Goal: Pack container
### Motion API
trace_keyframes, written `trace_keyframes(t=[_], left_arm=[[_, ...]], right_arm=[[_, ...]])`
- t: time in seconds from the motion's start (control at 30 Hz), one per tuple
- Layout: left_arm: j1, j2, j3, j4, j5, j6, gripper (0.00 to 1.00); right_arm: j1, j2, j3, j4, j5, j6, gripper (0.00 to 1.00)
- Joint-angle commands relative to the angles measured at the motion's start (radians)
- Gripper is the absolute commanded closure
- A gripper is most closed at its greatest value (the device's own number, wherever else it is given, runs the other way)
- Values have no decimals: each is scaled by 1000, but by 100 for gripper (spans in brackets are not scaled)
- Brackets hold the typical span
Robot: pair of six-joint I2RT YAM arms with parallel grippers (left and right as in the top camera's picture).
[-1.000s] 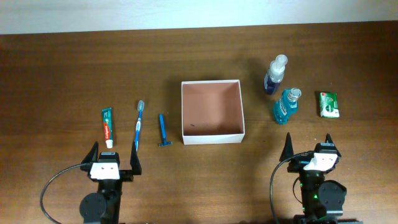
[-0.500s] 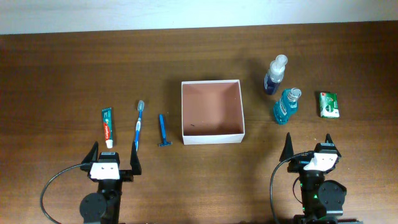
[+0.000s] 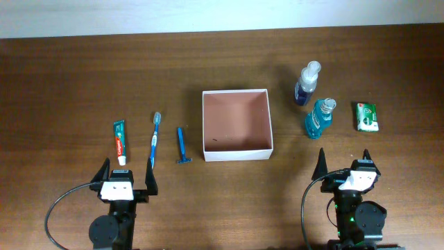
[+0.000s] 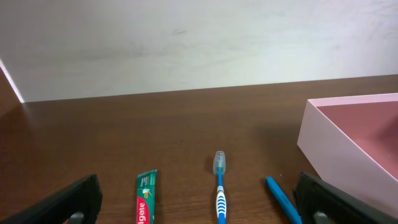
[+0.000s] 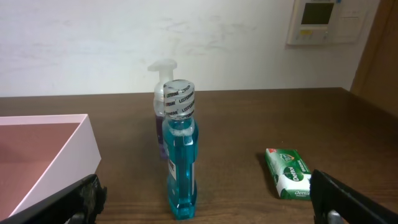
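nothing has shifted: left end effector (image 3: 128,171) and right end effector (image 3: 345,161) stay released and empty, so the container (image 3: 237,153) remains unpacked.

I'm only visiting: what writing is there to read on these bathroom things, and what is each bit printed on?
"LISTERINE": on the cap band of the tall clear bottle of blue liquid.
"Dettol": on the small green soap packet.
Red and green toothpaste tube: white lettering, "Colgate".
White wall panel: screen and buttons too small to read.
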Motion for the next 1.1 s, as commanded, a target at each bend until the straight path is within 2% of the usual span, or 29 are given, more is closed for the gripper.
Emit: trace_keyframes(t=[0.0, 1.07], left_arm=[[-3, -2, -2, -4, 23, 20, 1], [-4, -2, -2, -3, 41, 19, 0]], right_arm=[[7, 0, -5, -8, 19, 4, 2], [7, 0, -5, -8, 19, 4, 2]])
